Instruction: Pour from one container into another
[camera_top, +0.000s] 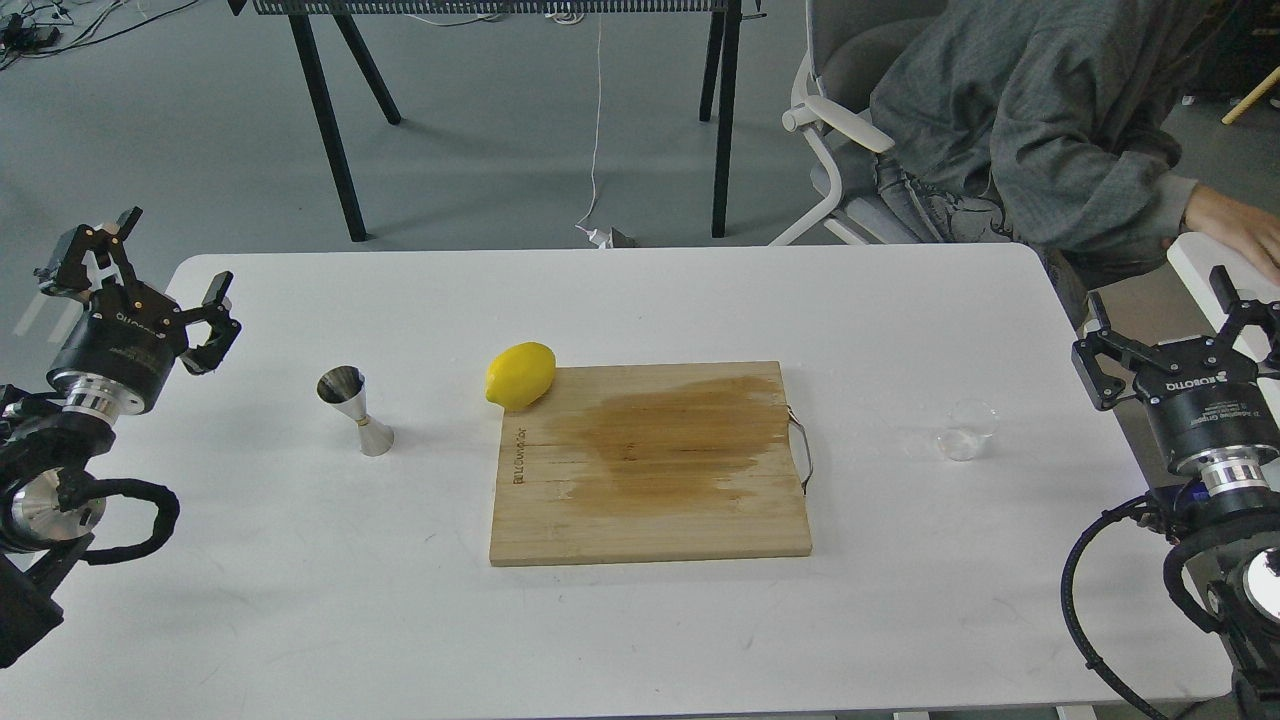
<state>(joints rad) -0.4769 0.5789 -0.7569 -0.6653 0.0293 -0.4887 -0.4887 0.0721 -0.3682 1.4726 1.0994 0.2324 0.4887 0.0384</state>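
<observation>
A small clear glass cup (967, 430) stands upright on the white table (640, 300), right of the cutting board. The shiny steel jigger (356, 411) stands upright on the left side of the table. My left gripper (160, 270) hovers open at the table's left edge, well left of the jigger, with nothing between its fingers. At the right edge my right gripper (1165, 310) is open and empty, a little right of the glass cup and apart from it.
A wooden cutting board (650, 470) with a dark wet stain and a metal handle lies mid-table. A yellow lemon (520, 375) rests on its far left corner. A seated person (1030, 120) is behind the table's far right corner, one hand close to my right gripper.
</observation>
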